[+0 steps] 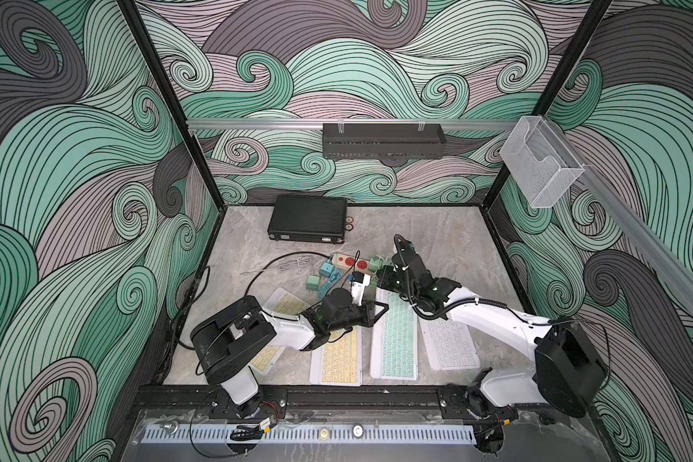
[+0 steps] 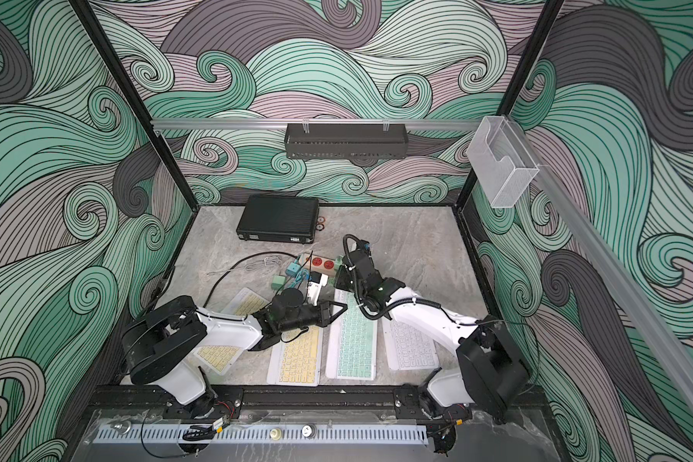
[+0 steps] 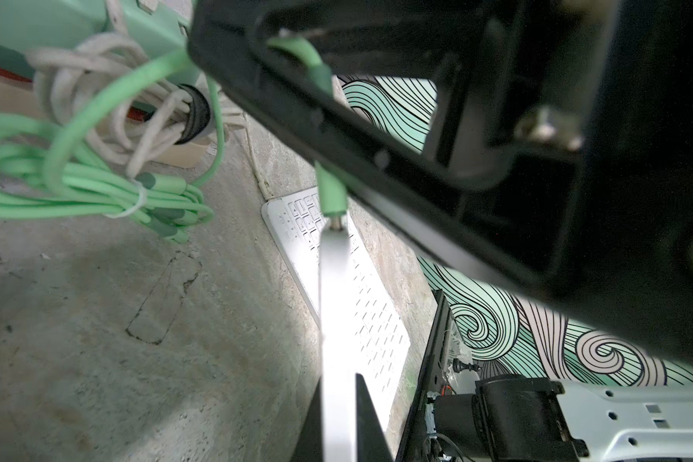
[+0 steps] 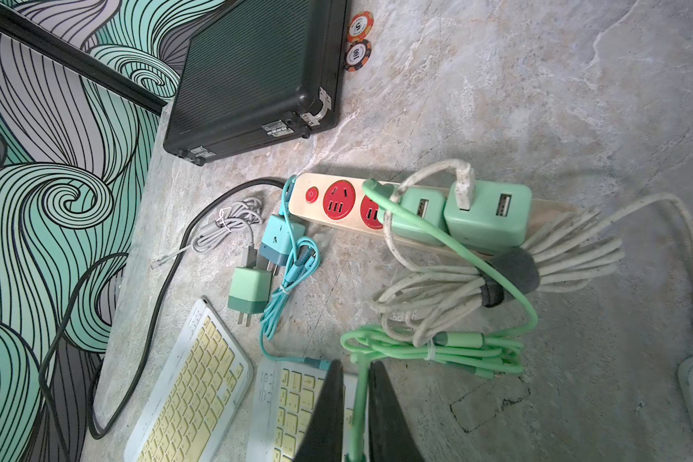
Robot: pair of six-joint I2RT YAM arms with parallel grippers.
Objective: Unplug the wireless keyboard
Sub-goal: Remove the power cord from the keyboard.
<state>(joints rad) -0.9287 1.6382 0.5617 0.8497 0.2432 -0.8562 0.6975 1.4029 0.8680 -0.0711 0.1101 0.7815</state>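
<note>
The left gripper (image 3: 337, 400) pinches the edge of the green keyboard (image 1: 395, 344), the plug (image 3: 331, 192) just ahead of it. The right gripper (image 4: 355, 420) is clamped on the green cable (image 4: 457, 346).

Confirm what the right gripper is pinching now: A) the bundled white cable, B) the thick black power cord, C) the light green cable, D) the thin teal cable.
C: in the right wrist view the right gripper is shut on the light green cable, which passes straight between its jaws.
</note>
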